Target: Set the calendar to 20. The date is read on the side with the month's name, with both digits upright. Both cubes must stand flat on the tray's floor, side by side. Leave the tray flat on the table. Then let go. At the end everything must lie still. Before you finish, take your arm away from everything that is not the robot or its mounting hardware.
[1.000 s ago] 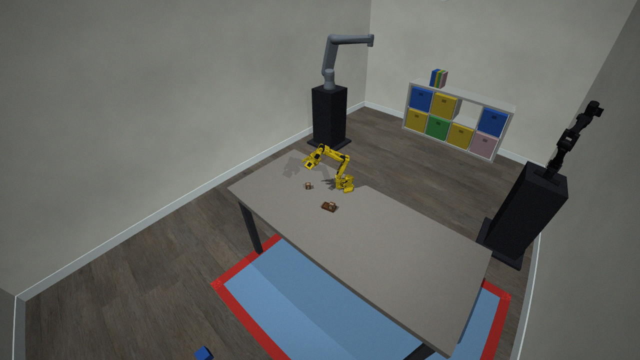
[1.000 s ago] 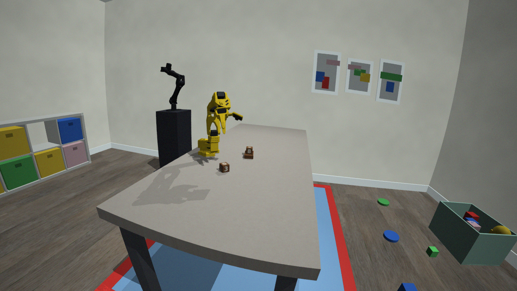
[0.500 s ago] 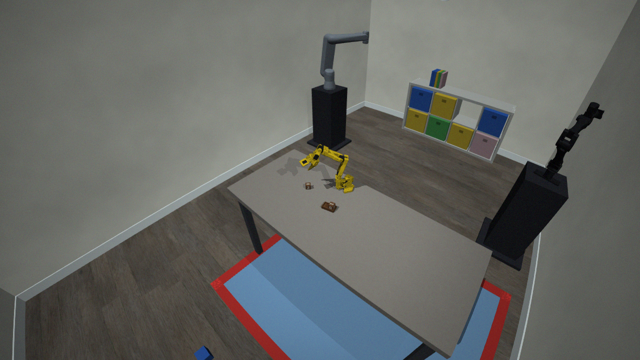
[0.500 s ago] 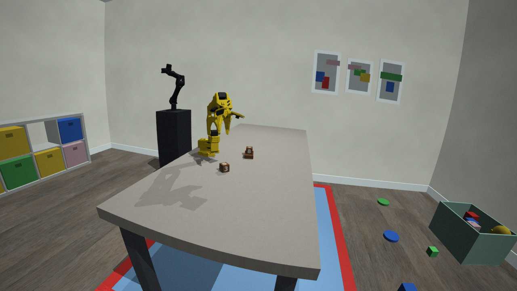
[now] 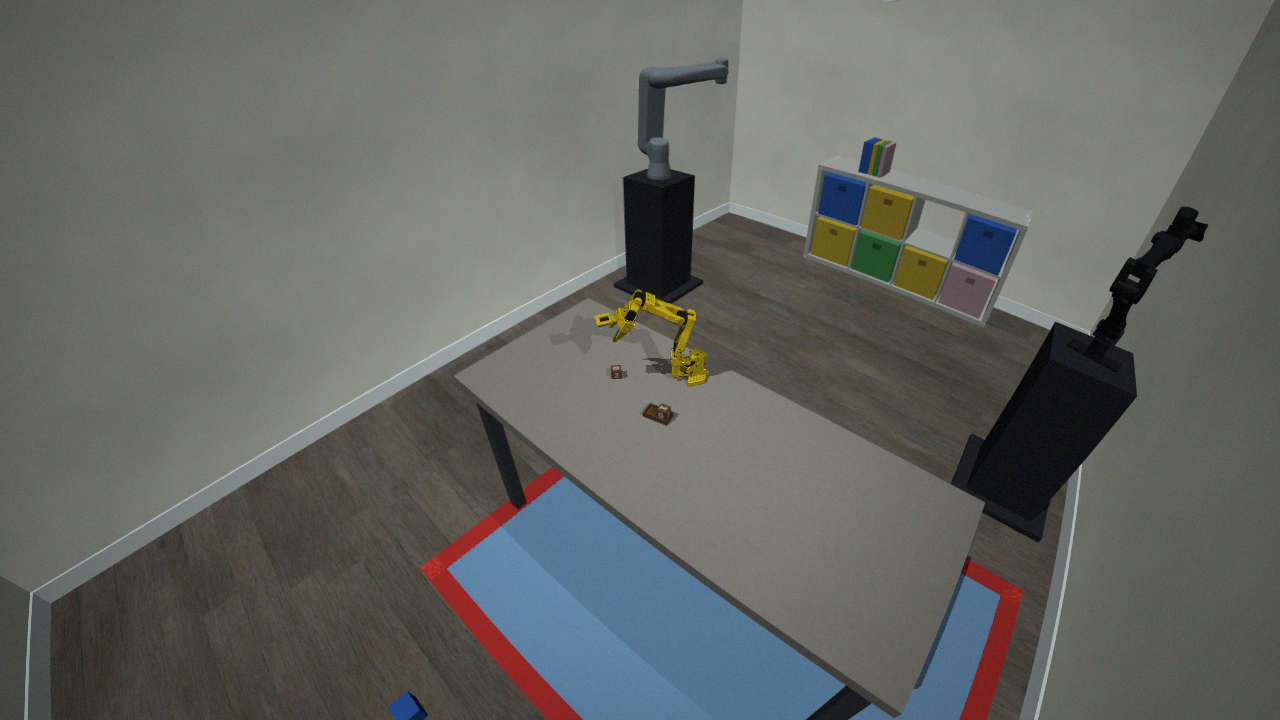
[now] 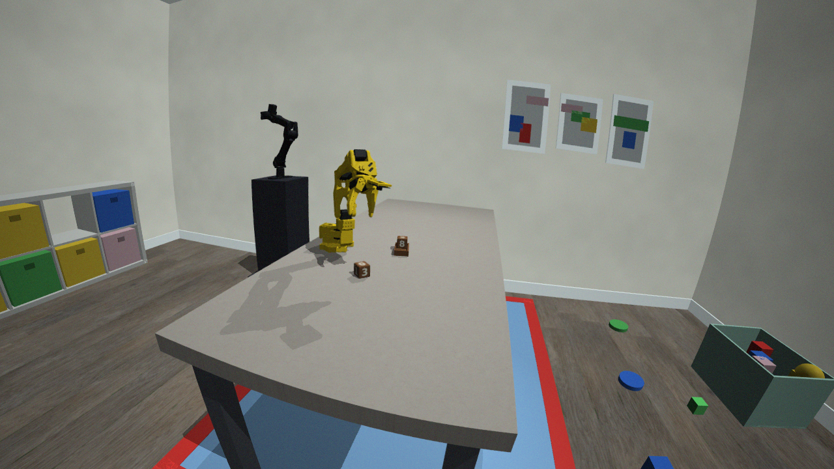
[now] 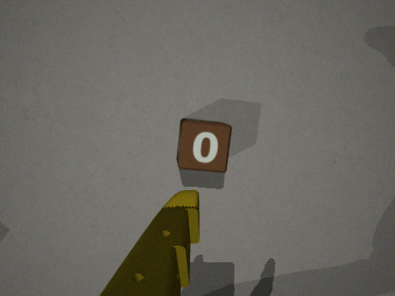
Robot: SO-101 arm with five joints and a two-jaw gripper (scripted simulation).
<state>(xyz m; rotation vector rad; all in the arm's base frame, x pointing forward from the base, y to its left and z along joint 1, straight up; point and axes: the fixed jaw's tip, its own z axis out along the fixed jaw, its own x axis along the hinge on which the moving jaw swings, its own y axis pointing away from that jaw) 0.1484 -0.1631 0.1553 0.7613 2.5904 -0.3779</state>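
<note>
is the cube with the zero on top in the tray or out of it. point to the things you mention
Out: the cube (image 5: 615, 372) (image 6: 361, 269) (image 7: 204, 145) sits on the bare table top, apart from the tray (image 5: 651, 414) (image 6: 401, 253), which holds only the other cube (image 5: 664, 411) (image 6: 401, 242).

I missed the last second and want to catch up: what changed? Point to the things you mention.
The yellow hand (image 5: 609, 328) (image 6: 380, 200) (image 7: 194, 199) turned at its wrist, its lower fingertip shifting right in the exterior view. The gray arm's end (image 5: 721, 71) swung left in the top view. Nothing was taken hold of; the loose cube (image 5: 615, 371) (image 6: 361, 270) (image 7: 205, 145), tray (image 5: 650, 412) (image 6: 401, 253) and its cube (image 5: 664, 411) (image 6: 401, 243) stayed put.
</note>
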